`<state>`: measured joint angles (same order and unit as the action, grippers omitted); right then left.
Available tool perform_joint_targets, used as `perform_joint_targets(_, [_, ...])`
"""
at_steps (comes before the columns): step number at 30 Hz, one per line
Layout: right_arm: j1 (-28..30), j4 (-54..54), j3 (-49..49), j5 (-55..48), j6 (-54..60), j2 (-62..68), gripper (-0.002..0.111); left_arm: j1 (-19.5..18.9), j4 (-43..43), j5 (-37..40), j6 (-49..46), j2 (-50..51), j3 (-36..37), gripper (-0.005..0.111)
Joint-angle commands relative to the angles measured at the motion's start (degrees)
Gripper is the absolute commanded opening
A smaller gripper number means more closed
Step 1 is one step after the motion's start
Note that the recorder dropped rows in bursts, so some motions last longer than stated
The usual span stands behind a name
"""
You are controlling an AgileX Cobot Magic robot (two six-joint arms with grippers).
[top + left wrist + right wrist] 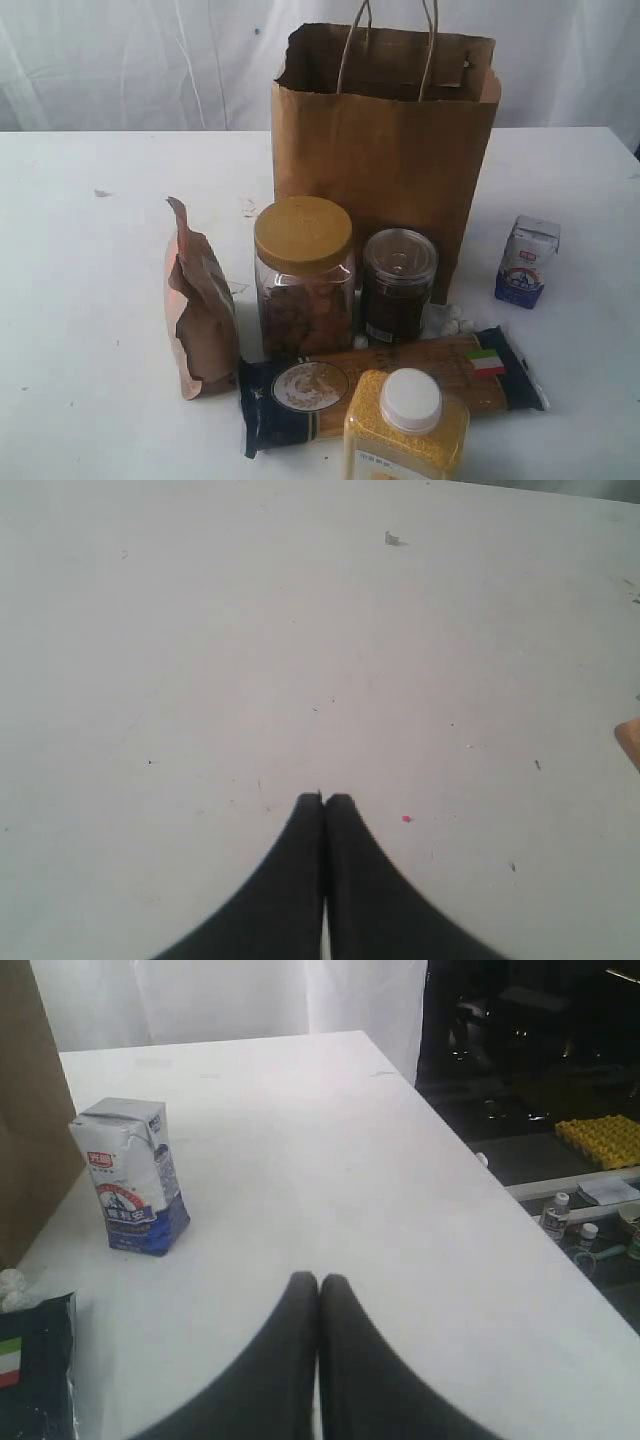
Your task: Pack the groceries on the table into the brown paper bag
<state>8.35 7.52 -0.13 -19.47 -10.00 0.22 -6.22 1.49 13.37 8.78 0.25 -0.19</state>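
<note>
Since at least seven groceries sit out on the table [80, 300], I judge that packing has not begun. The bag [385, 150] stands upright at the back with its mouth open and its handles up; its inside is hidden. The spaghetti pack [300, 390] lies flat in front, its long axis running left to right across the exterior view. Behind it stands the gold-lidded jar [303, 280], with the pouch [200, 310] upright just to its left. The yellow bottle [405, 425] is nearest the camera, overlapping the pack in this view. The dark jar [398, 285] stands just right of the gold-lidded one, close against the bag's front. The carton [527, 260] stands upright by itself, right of the bag and apart from the cluster.

Neither arm shows in the exterior view. The left gripper [324, 800] has its fingers pressed together on nothing, over bare table. The right gripper [318, 1280] is likewise closed and empty, and the carton [132, 1175] stands near it, beyond its fingertips toward the bag. The right arm looks the nearer one for that carton; its fingers would have to part first.
</note>
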Motion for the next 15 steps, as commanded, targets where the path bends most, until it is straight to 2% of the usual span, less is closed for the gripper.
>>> perform_joint_targets(1, [0.28,0.00,0.13,0.26,-0.35,-0.22,0.000,0.22,-0.08,-0.14,0.02,-0.25,0.19,0.000])
perform_joint_targets(15, [0.28,6.07,0.13,2.74,1.46,-0.22,0.000,0.22,-0.08,-0.14,0.02,-0.25,0.19,0.000])
